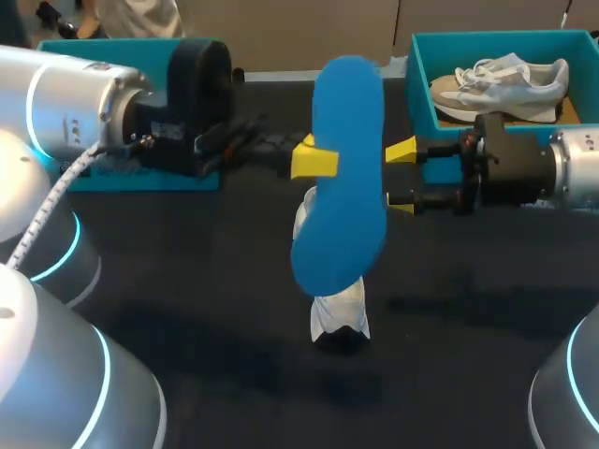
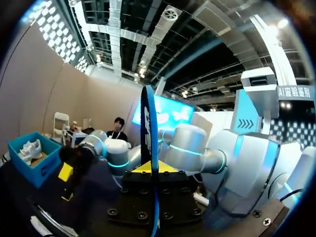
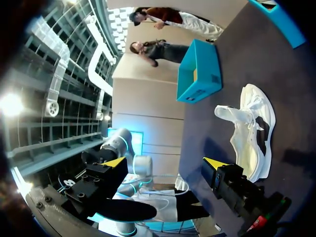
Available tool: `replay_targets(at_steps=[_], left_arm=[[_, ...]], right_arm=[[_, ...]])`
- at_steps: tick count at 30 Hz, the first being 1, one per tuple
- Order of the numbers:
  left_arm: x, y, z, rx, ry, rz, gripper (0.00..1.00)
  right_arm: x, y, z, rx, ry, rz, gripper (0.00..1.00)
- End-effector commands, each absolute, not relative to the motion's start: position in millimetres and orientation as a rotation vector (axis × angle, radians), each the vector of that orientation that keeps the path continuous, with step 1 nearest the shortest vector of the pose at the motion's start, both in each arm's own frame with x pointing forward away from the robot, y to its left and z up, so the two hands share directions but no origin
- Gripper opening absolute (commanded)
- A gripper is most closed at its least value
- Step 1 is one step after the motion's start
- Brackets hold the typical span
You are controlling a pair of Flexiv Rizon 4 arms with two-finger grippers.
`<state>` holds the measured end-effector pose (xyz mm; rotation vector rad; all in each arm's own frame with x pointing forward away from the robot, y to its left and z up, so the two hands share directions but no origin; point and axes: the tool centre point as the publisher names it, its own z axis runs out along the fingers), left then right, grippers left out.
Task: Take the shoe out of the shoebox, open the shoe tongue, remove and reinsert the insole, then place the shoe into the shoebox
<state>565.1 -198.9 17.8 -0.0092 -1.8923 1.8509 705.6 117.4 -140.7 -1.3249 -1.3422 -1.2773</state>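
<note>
In the head view my left gripper is shut on a blue insole and holds it upright above the table's middle. One yellow tip shows in front; the other finger is hidden behind the insole. In the left wrist view the insole stands edge-on between the fingers of the left gripper. Under it a white shoe lies on the dark table, also in the right wrist view. My right gripper stands open just beside the insole's right edge, not touching it.
A teal shoebox at the back right holds a second white and grey shoe. Another teal box stands at the back left, behind my left arm. The dark table fills the front.
</note>
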Motion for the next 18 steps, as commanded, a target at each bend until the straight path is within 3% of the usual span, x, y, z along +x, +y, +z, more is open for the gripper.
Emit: replay_targets(at_steps=[1,8,18], left_arm=[[571,-188,11,-0.666,-2.205,1.966,0.0],[584,-186,-8,-1.083,-2.219,2.078,0.0],[587,-187,-13,-1.014,-2.207,2.107,0.0]], right_arm=[[706,119,-141,-1.327,-1.343,-1.276,1.0],[706,119,-141,-1.327,-1.343,-1.276,1.0],[706,119,-141,-1.327,-1.343,-1.276,1.0]])
